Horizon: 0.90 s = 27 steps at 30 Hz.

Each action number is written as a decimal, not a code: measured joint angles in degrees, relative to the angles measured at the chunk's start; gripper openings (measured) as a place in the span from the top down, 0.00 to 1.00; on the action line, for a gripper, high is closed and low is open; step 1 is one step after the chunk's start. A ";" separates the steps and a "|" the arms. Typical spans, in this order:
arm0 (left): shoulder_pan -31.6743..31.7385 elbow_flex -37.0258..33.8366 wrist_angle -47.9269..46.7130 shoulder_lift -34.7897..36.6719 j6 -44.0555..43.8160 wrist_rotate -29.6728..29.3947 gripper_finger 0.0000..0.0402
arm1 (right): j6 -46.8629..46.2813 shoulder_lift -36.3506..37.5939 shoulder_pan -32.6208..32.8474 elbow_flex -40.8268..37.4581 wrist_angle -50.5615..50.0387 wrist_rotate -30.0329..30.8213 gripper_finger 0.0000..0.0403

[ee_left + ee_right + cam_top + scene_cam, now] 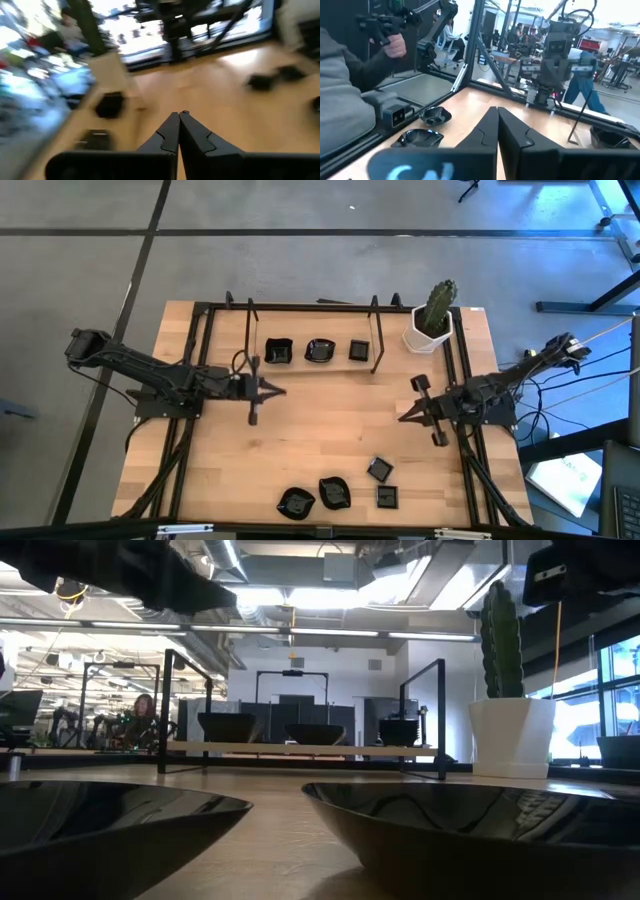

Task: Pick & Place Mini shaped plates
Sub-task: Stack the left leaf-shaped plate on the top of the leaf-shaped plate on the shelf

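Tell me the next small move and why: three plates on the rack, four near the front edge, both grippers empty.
Probably swing the left gripper, shut and empty, toward the glossy black curved plates near the front edge and open it; the right gripper, also shut, stays about where it is.

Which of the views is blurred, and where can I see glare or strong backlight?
Left wrist view: motion blur smears the table and dark plates beyond the left gripper. Low view: bright ceiling lights and window backlight the cactus pot; the nearest plates are very close and show reflections. High view: even light, sharp.
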<state>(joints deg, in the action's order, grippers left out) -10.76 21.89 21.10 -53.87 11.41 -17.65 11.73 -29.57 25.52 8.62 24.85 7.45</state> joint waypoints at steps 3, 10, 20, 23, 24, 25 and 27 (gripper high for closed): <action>-0.13 0.00 0.01 -0.17 -7.94 8.11 0.99 | 2.15 0.14 0.00 0.00 -1.93 0.09 0.98; -11.16 2.82 -2.27 -11.74 -19.45 11.73 1.00 | 0.13 -0.08 0.00 0.00 -3.86 0.85 0.98; -31.37 24.49 -19.85 -39.42 -33.27 -8.16 0.99 | -2.28 -0.04 0.00 -0.02 -3.49 0.43 0.98; -32.31 31.70 -29.87 -41.50 -38.67 -12.83 0.98 | -2.01 -0.04 0.00 -0.02 -3.35 0.45 0.98; -32.33 34.06 -32.71 -41.92 -39.97 -12.63 0.97 | -1.84 -0.04 0.00 -0.02 -3.37 0.45 0.98; -32.26 36.19 -35.77 -42.18 -41.01 -12.00 0.96 | -1.76 -0.04 0.00 -0.02 -3.47 0.45 0.98; -31.83 40.27 -40.98 -42.97 -42.63 -10.05 0.93 | -1.80 -0.04 0.00 -0.02 -3.83 0.44 0.98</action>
<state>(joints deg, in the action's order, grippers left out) -42.59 62.16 -19.88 -96.84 -31.22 -27.70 9.93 -29.61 25.52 8.60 21.03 7.89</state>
